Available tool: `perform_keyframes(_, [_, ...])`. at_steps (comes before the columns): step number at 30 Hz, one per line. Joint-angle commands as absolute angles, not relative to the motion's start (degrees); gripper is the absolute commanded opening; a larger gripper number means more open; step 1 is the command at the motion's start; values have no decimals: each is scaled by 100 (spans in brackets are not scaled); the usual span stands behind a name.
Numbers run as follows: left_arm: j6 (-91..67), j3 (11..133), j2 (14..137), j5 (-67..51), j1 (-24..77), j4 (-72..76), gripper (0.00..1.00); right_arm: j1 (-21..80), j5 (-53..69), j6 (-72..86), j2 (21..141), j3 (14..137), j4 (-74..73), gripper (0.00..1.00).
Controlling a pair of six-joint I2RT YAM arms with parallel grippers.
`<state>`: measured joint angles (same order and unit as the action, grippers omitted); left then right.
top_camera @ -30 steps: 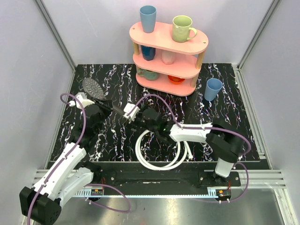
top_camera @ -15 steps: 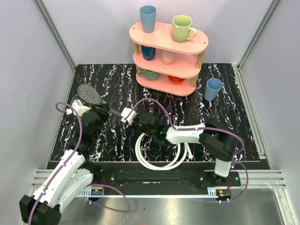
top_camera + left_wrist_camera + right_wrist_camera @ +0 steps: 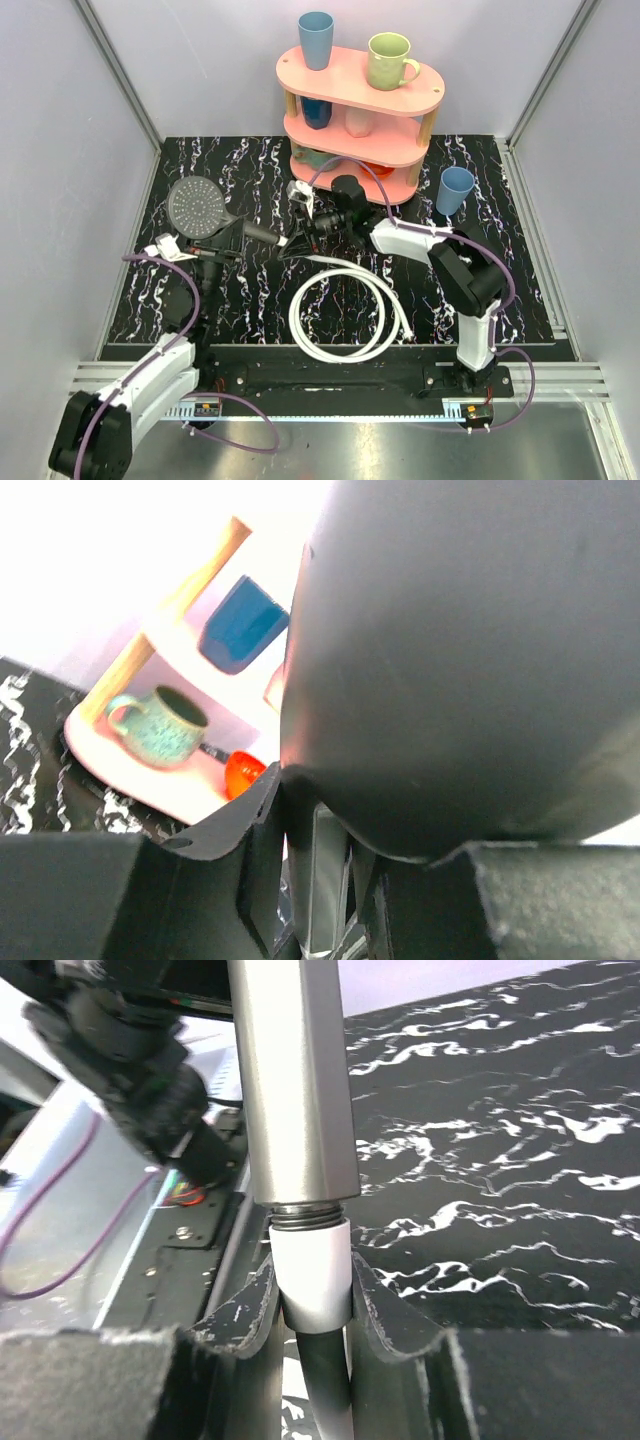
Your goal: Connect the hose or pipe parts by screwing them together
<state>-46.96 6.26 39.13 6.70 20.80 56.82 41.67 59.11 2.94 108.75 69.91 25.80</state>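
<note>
The grey round-faced shower head [image 3: 196, 205] hangs above the left of the black marbled table [image 3: 500, 270], its dark handle [image 3: 255, 234] pointing right. My left gripper [image 3: 222, 243] is shut on the neck under the head; in the left wrist view the head's dark body [image 3: 460, 650] fills the frame above my left gripper [image 3: 325, 860]. My right gripper [image 3: 293, 243] is shut on the hose's white end fitting [image 3: 312, 1275], which meets the threaded end of the silver handle [image 3: 295, 1080], with my right gripper [image 3: 312, 1305] around it. The white hose [image 3: 345, 312] trails down into loops on the table.
A pink three-tier shelf [image 3: 360, 85] with mugs and cups stands at the back, close behind the right arm. A blue cup [image 3: 455, 190] stands on the table to its right. Purple cables [image 3: 190, 300] run along both arms. Grey walls close in both sides.
The right gripper has shut on the white fitting and swung back toward the shelf. The left arm has turned the shower head, so its round face now looks up.
</note>
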Motion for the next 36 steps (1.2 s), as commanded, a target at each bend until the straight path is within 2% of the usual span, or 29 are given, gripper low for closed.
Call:
perform_keyframes(1, [-4184,211,4736,-860,2153,7820,0,3745,7374,2047,11109,7778,4164,0])
perform_keyframes(2, [-4192,254,4885,-1018,2145,8092,0,3718,7313,2109,11127,7761,4236,0])
perform_keyframes(3, [-4236,272,5104,-1028,2145,8182,0,3692,7147,2170,11110,7700,4262,6])
perform_keyframes(4, [-4280,290,5176,-1002,2136,8226,0,3665,7050,2197,11083,7656,4263,16])
perform_keyframes(5, [-4315,334,5212,-819,2136,8200,0,3630,6918,2180,11048,7586,4263,33])
perform_keyframes(7, [-4464,404,5142,-538,2136,7930,0,3604,6435,1987,10812,7270,4158,42])
perform_keyframes(8, [-4526,570,5055,-206,2136,7240,0,3604,6173,1821,10706,7155,4018,50])
perform_keyframes(9, [-4587,693,4784,-63,2144,6755,0,3612,5613,1445,10470,6937,3851,67])
perform_keyframes(11, [-4675,1131,4484,567,2145,5187,0,3612,5083,1144,10258,6716,3552,78])
perform_keyframes(12, [-4867,1299,4239,771,2145,4663,0,3630,4567,951,10057,6463,3533,88])
perform_keyframes(14, [-4904,1774,4018,1272,2145,3435,0,3682,4168,591,9740,6224,3490,99])
perform_keyframes(17, [-5185,2398,3903,1826,2153,2034,0,3919,3175,-197,9353,5854,3323,100])
perform_keyframes(21, [-5711,3084,3955,2320,2153,653,0,4989,896,-1562,9114,5512,3339,100])
perform_keyframes(24, [-6054,3488,4060,2575,2153,-174,0,5325,39,-2161,9219,5528,3453,100])
perform_keyframes(28, [-6310,4120,4245,2698,2153,-1131,0,5782,-702,-2803,9456,5633,3559,100])
perform_keyframes(36, [-6969,4491,4315,2593,2153,-1678,0,6477,-1659,-3691,10291,6037,3892,98])
